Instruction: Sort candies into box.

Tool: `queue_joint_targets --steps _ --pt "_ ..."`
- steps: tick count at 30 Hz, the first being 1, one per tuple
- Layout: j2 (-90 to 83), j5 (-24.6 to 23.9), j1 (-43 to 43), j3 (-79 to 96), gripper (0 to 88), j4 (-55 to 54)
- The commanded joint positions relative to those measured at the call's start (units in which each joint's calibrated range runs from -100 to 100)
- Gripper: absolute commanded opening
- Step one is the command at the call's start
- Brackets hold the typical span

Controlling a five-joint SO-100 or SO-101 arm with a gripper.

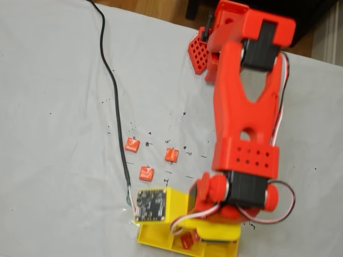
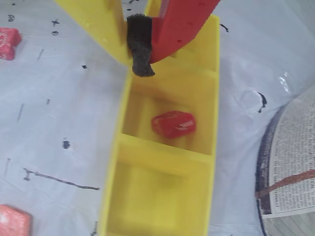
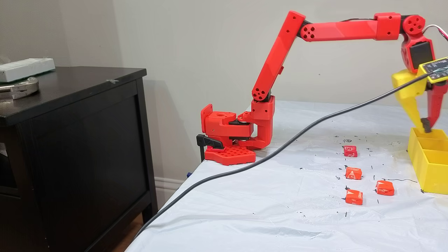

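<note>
A: Item one, the box?

B: One yellow tray (image 3: pixel 429 164), long and shallow, three square compartments, at the right edge of the side fixed view, on the white sheet (image 3: pixel 280 210). In the wrist view it (image 2: pixel 212 93) runs down the middle of the picture.

A: Contents?

B: One red candy (image 2: pixel 173 123) in the middle compartment, lying roughly in its centre. The near compartment holds nothing visible (the far one is mostly hidden behind the fingers).

A: Loose candies?

B: Four on the sheet in the side fixed view, left of the tray and well apart from it: one farthest (image 3: pixel 350 151), one in front of it (image 3: pixel 353 173), one nearest the camera (image 3: pixel 354 197), one closest to the tray (image 3: pixel 385 188). The top fixed view shows three of them, e.g. (image 1: pixel 132 144).

A: Gripper?

B: Over the tray's far end (image 2: pixel 140 46), pointing down; yellow finger (image 2: pixel 98 22) and red finger (image 2: pixel 179 22) close at the tips, a black pad between, nothing held as far as I can see.

A: Other?

B: Black cable (image 3: pixel 245 166) across the sheet; black cabinet (image 3: pixel 70 147) at left.
</note>
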Motion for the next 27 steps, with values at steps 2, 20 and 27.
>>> queue_joint_targets --steps 2,20,27 --pt "-22.78 4.59 -2.50 18.23 0.2 3.22" --pt "-24.98 2.30 -5.31 38.80 24.6 1.42" --pt "-24.56 3.32 -6.58 42.99 30.4 -2.67"
